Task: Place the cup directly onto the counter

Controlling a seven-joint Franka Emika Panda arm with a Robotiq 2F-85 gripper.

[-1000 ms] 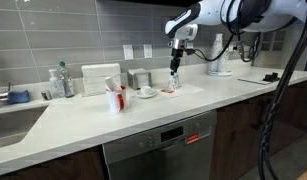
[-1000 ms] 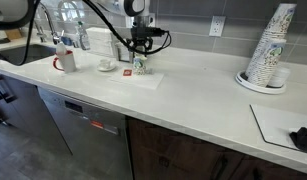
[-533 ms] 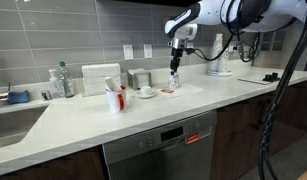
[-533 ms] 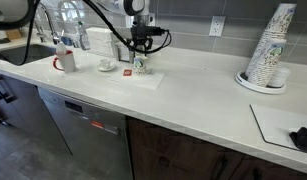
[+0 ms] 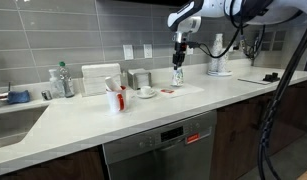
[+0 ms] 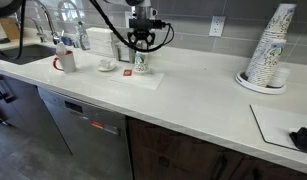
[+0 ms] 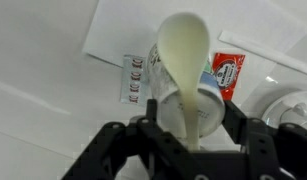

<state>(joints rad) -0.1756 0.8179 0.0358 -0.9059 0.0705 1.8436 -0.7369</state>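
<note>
The cup (image 5: pixel 177 75) is small and pale with faint dark markings. My gripper (image 5: pixel 177 66) is shut on it and holds it in the air above the white counter (image 5: pixel 143 112), over the white mat (image 5: pixel 169 91). In the other exterior view the cup (image 6: pixel 141 63) hangs from the gripper (image 6: pixel 141 52) just above the counter (image 6: pixel 193 92). In the wrist view the cup (image 7: pixel 178 98) sits between my two fingers (image 7: pixel 190 120), with the white mat (image 7: pixel 230 72) below it. A blurred cream streak crosses the cup there.
A white cup with saucer (image 5: pixel 146 92) and a white-and-red cup with utensils (image 5: pixel 116 99) stand beside the mat. A sink (image 5: pixel 8 120) lies at one end. A stack of paper cups (image 6: pixel 267 55) and a white board (image 6: pixel 288 128) sit at the other end.
The gripper has risen with the cup in it, so the cup now hangs higher above the mat than before.
</note>
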